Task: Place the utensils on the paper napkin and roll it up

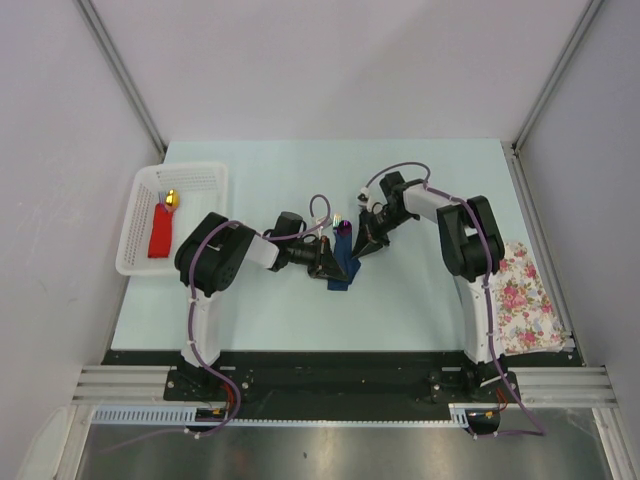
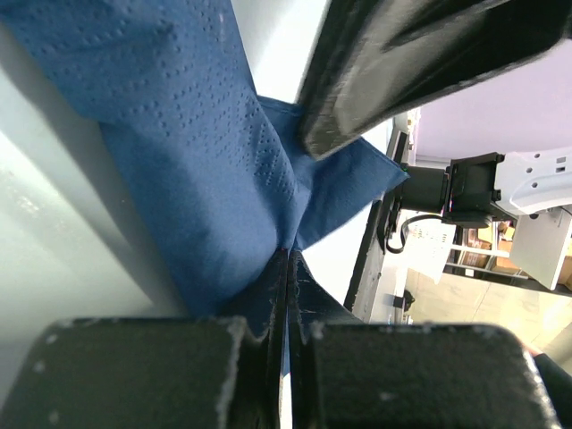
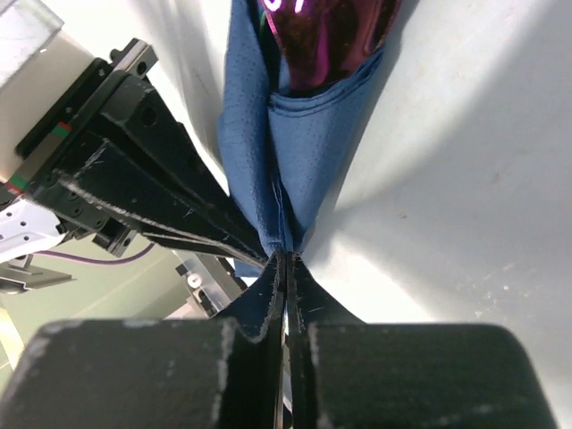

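The navy paper napkin [image 1: 344, 268] is folded into a narrow bundle at mid-table, around the utensils. Their iridescent ends [image 1: 340, 225] stick out of its far end. In the right wrist view a shiny purple utensil end [image 3: 326, 40] sits in the napkin's [image 3: 286, 152] pocket. My left gripper [image 1: 328, 258] comes in from the left and is shut on a napkin fold [image 2: 206, 179], its tips [image 2: 288, 255] pressed together. My right gripper [image 1: 362, 246] comes from the right, tips [image 3: 284, 257] pinched on the napkin's edge. The two grippers nearly touch each other.
A white basket [image 1: 140, 250] at the far left holds a red flat object [image 1: 160, 232] and a gold spoon head. A white floral cloth [image 1: 522, 300] lies at the right edge beside the right arm's base.
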Robot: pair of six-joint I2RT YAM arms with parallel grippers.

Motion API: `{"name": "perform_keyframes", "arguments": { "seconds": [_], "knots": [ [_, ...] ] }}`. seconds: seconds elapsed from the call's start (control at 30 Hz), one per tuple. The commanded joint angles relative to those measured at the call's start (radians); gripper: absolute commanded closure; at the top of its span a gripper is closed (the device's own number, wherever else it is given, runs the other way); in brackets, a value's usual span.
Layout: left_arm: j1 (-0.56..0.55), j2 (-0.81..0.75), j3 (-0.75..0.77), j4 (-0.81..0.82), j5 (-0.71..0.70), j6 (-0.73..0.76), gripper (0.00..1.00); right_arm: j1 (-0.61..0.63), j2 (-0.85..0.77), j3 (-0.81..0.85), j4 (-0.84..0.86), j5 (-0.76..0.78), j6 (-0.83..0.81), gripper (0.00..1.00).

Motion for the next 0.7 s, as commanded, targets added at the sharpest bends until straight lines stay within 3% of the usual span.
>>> {"name": "perform_keyframes", "arguments": {
  "seconds": [0.0, 0.23, 0.67],
  "knots": [
    [0.029, 0.052, -0.036, -0.096, -0.161, 0.068, 1.00, -0.016, -0.110, 0.000, 0.019, -0.033, 0.017, 1.00],
    [0.031, 0.055, -0.041, -0.096, -0.167, 0.063, 1.00, -0.049, -0.108, -0.061, 0.060, 0.037, 0.023, 1.00],
    [0.034, 0.055, -0.035, -0.113, -0.164, 0.071, 1.00, -0.044, -0.018, -0.023, 0.082, 0.182, 0.023, 1.00]
  ]
}}
